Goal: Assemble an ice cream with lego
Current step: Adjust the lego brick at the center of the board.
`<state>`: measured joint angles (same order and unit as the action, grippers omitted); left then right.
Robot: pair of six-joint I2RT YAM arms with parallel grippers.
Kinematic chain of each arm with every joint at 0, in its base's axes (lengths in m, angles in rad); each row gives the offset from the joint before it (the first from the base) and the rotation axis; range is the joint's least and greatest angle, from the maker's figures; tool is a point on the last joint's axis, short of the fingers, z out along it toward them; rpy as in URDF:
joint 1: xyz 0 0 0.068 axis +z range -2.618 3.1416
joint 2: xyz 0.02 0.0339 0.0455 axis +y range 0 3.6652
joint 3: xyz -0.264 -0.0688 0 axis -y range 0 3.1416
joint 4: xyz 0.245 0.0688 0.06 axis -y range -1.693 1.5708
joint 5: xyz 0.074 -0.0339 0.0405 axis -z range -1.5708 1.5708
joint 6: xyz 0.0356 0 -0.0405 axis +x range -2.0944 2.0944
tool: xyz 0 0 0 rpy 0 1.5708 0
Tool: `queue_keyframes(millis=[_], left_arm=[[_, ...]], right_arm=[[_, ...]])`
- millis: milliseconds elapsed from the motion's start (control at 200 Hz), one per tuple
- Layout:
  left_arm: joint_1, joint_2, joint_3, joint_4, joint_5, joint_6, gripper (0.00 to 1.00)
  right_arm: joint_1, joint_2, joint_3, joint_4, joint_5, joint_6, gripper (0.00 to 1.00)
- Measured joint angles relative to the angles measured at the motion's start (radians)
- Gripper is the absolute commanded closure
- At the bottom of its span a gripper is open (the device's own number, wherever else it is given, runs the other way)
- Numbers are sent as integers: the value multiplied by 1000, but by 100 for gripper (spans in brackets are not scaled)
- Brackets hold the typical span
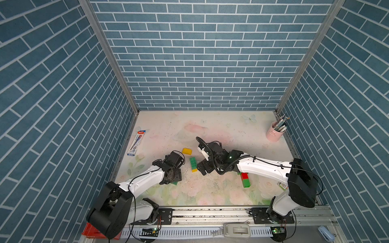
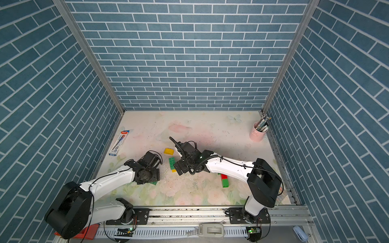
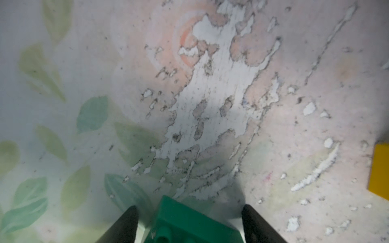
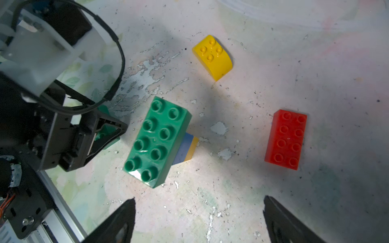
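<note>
Though a small green brick (image 3: 185, 225) is straddled by the left gripper (image 3: 188, 208), a clamp cannot be told. The right gripper (image 4: 199, 208) is held wide, empty; seen from above, the green-topped stack (image 1: 193, 164) lies at its nine o'clock, the yellow brick (image 1: 187, 151) at eleven.

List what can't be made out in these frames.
Small green brick: left wrist view, cut off by the frame edge.
Blue and yellow bricks: right wrist view, mostly under the long green brick.
Yellow piece: left wrist view, cut off by the edge.
Marker pack print: top view, too small.
</note>
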<state>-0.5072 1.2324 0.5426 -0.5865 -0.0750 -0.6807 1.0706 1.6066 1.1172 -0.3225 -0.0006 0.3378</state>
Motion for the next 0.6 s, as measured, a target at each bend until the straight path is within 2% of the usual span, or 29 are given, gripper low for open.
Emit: queue_keyframes(millis=[600], left_arm=[[0, -91, -51, -2, -7, -169, 29]], right_arm=[[34, 150, 154, -8, 80, -35, 5]])
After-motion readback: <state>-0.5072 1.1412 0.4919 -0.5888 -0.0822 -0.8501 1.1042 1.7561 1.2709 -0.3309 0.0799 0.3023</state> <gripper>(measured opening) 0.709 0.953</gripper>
